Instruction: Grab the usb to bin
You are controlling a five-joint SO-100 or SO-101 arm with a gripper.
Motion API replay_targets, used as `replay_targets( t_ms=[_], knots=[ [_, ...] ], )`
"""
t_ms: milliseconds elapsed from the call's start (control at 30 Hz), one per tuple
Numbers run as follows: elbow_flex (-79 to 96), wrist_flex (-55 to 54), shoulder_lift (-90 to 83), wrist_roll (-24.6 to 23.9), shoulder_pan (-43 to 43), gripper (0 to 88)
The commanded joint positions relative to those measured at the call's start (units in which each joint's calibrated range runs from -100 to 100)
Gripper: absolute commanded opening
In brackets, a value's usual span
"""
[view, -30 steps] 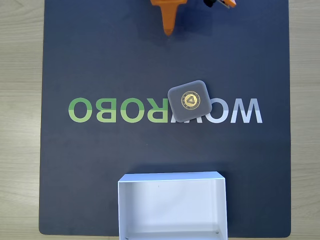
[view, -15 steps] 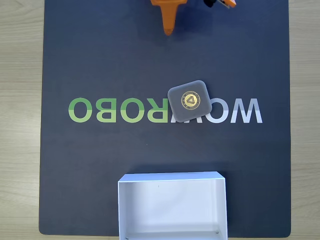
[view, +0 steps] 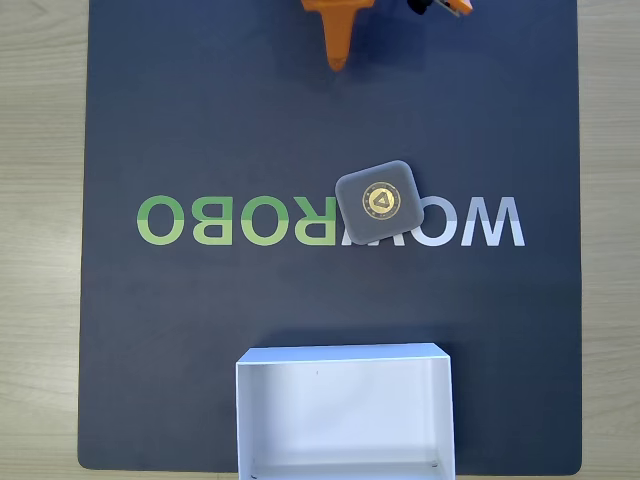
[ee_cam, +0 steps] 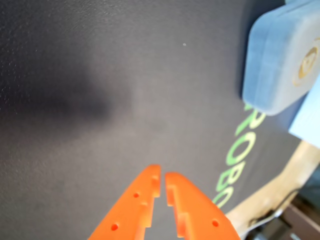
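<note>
Even, soft daylight-like lighting fills the fixed view, which is sharp from edge to edge with no glare. The dark mat looks uniformly lit, and the white box casts only a faint shadow inside its walls. The wrist view is softer: the orange gripper at the bottom edge is blurred, a broad diffuse shadow darkens the mat at left, and the grey block is slightly out of focus.
</note>
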Motion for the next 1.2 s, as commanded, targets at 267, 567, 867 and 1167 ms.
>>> replay_targets(
  t_ms=[267,567,867,1167],
  knots=[
    [-0.4,-0.4,0.6,0.2,-0.4,0.9],
    [-6.0,-9.8,22.2,0.2,0.3,1.0],
    [-33.9,-17.6,61.6,0.2,0.8,1.0],
    [-75.0,2.5,85.9,0.3,1.8,1.0]
  ],
)
